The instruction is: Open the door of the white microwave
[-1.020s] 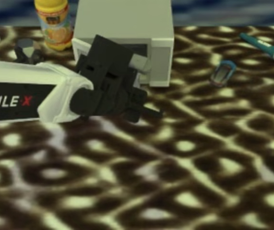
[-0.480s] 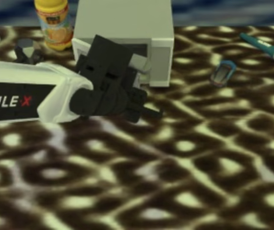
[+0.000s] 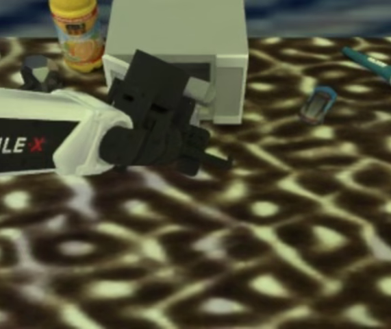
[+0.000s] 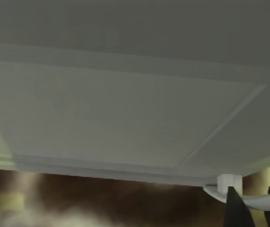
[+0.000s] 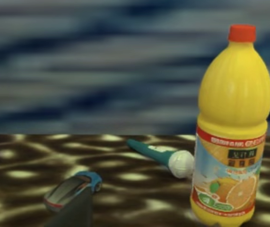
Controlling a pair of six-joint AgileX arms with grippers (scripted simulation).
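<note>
The white microwave (image 3: 174,27) stands at the far middle of the table. Its door (image 3: 113,72) stands slightly ajar and is mostly covered by my left arm. My left gripper (image 3: 190,103) is at the door's handle end. In the left wrist view the door (image 4: 125,109) fills the picture, and my left gripper (image 4: 251,196) is shut on the pale handle (image 4: 262,201), one dark finger on each side. My right gripper (image 5: 75,215) shows only at the edge of its own view, far from the microwave.
A yellow juice bottle (image 3: 77,31) and a dark small object (image 3: 39,72) stand left of the microwave. A blue toy car (image 3: 318,103) and a teal microphone (image 3: 380,68) lie to its right. Another juice bottle (image 5: 231,132) stands near my right gripper.
</note>
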